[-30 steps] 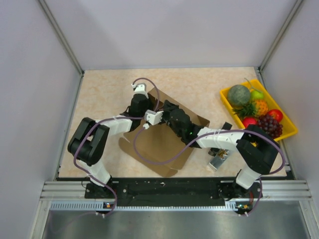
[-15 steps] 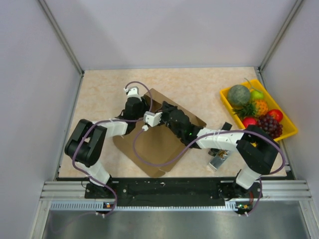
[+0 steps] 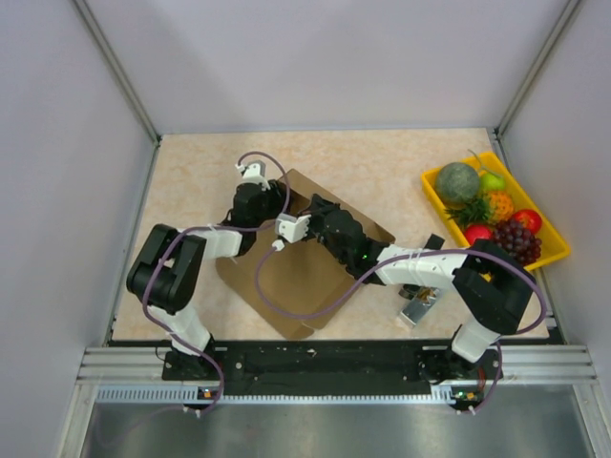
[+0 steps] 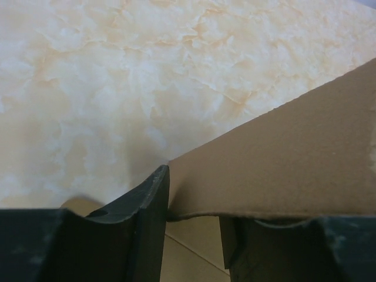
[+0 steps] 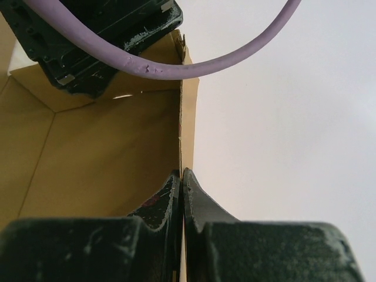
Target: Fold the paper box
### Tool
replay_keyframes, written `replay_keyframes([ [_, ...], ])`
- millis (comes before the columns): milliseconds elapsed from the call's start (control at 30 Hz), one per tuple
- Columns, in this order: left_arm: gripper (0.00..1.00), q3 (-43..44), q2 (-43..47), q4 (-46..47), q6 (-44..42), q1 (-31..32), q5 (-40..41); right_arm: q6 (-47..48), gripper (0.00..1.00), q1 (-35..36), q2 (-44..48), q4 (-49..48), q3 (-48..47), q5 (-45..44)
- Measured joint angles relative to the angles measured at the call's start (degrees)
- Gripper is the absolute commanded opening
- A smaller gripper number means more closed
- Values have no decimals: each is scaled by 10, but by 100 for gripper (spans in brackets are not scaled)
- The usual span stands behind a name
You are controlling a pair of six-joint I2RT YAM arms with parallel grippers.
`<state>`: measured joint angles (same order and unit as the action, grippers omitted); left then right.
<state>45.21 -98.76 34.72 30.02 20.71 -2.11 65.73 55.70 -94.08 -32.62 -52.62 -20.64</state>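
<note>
While the paper box (image 3: 304,275) sits mid-table (image 3: 382,162), turned at an angle btwn the two arms, both wrists reach in over its far side.

Far L: the L arm bends in from the table's L side, and its tip is at the box's upper-L edge. In the L wrist view, the left gripper (image 4: 194,218) has its fingers apart, about half spread. A brown flap slants across in front. The flap's corner touches the inner face of the L finger (image 4: 148,211), and its lower edge crosses over the R finger. More cardboard shows down in the gap. No squeeze on the flap is visible.

Centre: the right gripper (image 5: 183,180) is pinched tight on a thin upright wall of the box, w/ the edge running straight down btwn its fingertips. Creased inner panels fold away to the L of that wall. A purple cable (image 5: 235,51) loops overhead, and the black body of the other gripper is just beyond.

Right: a small silvery item (image 3: 417,308) lies near the R forearm; can't tell what it is. Further R, well apart from the box, a yellow tray (image 3: 431,192) in the table's far-R corner holds mixed fruit (image 3: 489,206).
</note>
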Motion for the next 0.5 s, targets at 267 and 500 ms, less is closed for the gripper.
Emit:
replay_keyframes([
  [267,0,29,-21,-20,-17,28,37,-1,0,-3,0,3,-3,-11],
  [500,11,29,-15,-33,-17,64,125,-9,0,-5,0,9,-7,-10],
])
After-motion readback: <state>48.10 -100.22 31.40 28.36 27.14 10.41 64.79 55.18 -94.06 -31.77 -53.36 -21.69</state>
